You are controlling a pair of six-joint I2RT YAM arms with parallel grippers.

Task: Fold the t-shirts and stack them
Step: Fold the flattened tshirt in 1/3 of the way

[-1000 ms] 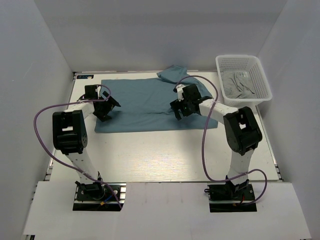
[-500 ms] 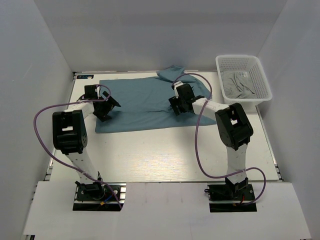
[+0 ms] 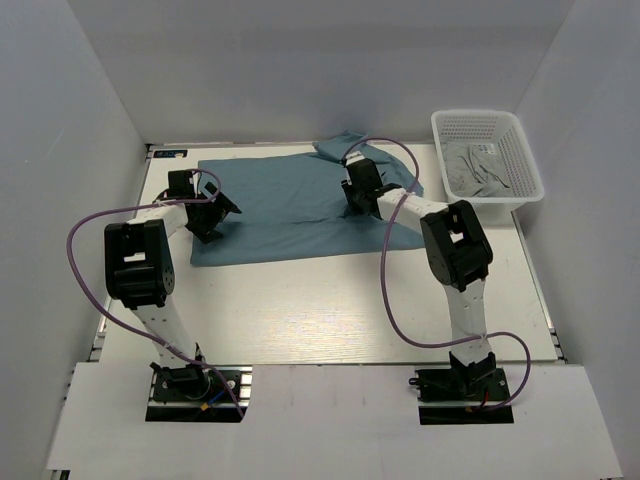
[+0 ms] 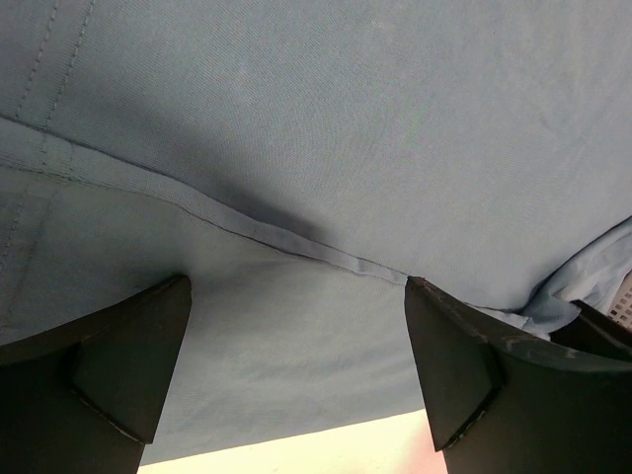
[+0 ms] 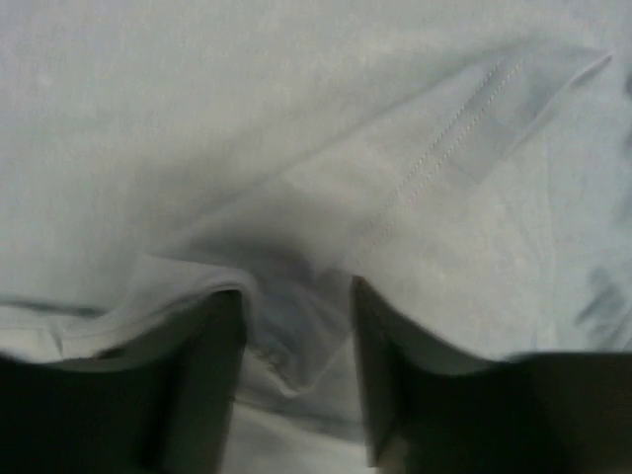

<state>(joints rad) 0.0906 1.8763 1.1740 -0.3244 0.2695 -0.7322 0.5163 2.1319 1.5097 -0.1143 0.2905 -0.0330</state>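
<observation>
Teal t-shirt (image 3: 280,210) lies spread on the far half of the worktop (image 3: 320,310); left pincer (image 4: 296,326) gapes wide over its left edge, right pincer (image 5: 296,326) is half-closed about a raised fold by the sleeve, grip uncertain, so pinch both layers fully before lifting.

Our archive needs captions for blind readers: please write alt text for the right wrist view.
Two dark fingers of the right hand straddle a raised fold of a pale blue t-shirt that fills the view; whether they pinch it is unclear. A stitched hem runs diagonally at upper right.
</observation>
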